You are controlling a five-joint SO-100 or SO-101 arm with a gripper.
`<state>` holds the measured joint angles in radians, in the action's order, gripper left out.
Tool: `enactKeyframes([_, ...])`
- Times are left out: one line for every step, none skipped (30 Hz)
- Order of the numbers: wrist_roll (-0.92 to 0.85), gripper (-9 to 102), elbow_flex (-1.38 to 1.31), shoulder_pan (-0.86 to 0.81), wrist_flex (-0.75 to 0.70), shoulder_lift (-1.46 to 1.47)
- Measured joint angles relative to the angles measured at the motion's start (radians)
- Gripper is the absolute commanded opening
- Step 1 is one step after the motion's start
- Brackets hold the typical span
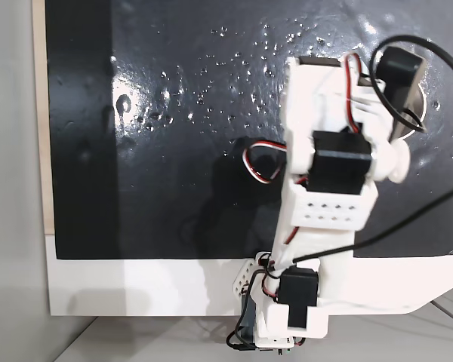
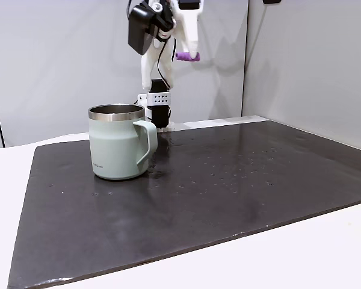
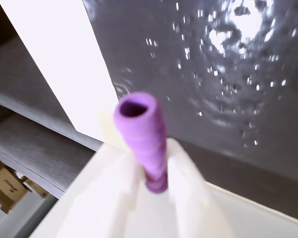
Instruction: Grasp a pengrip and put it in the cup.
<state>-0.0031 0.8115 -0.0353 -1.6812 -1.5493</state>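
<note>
— Where's the pengrip now?
— High in the air, well above the cup and off to one side of it. The gripper has its jaws clamped on it; the cup stands upright on the black mat.

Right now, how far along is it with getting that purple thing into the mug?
The pickup looks done: the gripper is shut on the pengrip and holds it high above the mat. Left to do: carry it over the cup, which stands apart, and drop it in.

Arm raised high, gripper clamped on pengrip.
</note>
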Motion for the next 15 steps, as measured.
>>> enactKeyframes([-0.018,0,0.017,-0.029,0.000,-0.020])
enactKeyframes([-0.035,0,0.032,-0.060,0.000,-0.037])
enactKeyframes([-0.052,0,0.048,-0.091,0.000,-0.054])
enactKeyframes([-0.067,0,0.064,-0.123,0.000,-0.067])
enactKeyframes([-0.084,0,0.081,-0.153,0.000,-0.081])
enactKeyframes([-0.100,0,0.095,-0.183,0.000,-0.092])
enactKeyframes([-0.115,0,0.100,-0.212,-0.002,-0.098])
enactKeyframes([-0.129,0,0.103,-0.241,-0.002,-0.100])
enactKeyframes([-0.141,0,0.104,-0.265,-0.002,-0.101])
enactKeyframes([-0.152,0,0.107,-0.288,-0.002,-0.101])
enactKeyframes([-0.163,0,0.112,-0.307,-0.002,-0.101])
enactKeyframes([-0.173,0,0.115,-0.325,-0.002,-0.101])
enactKeyframes([-0.181,0,0.117,-0.337,-0.002,-0.101])
enactKeyframes([-0.192,0,0.117,-0.350,-0.002,-0.101])
enactKeyframes([-0.202,0,0.117,-0.364,-0.002,-0.101])
